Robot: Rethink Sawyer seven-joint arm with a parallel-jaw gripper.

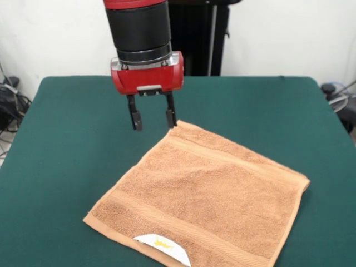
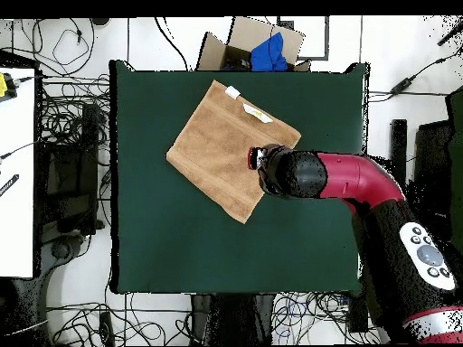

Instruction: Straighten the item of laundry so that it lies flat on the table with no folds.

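Observation:
The peach-orange towel (image 1: 206,200) lies spread flat on the green table (image 1: 67,144), turned like a diamond, with its white tag (image 1: 164,248) at the near edge. My gripper (image 1: 152,118) hangs open and empty well above the towel's far corner, its fingers (image 1: 136,118) apart, one on each side of the corner's left edge. In the overhead view the towel (image 2: 217,149) lies in the table's (image 2: 181,244) upper middle, and the arm's head (image 2: 291,173) covers part of its lower-right edge, hiding the fingers.
A cardboard box (image 2: 253,41) with a blue item stands off the table beyond the towel. Cables (image 2: 63,117) cover the floor around the table. A white desk (image 2: 16,172) stands at the left.

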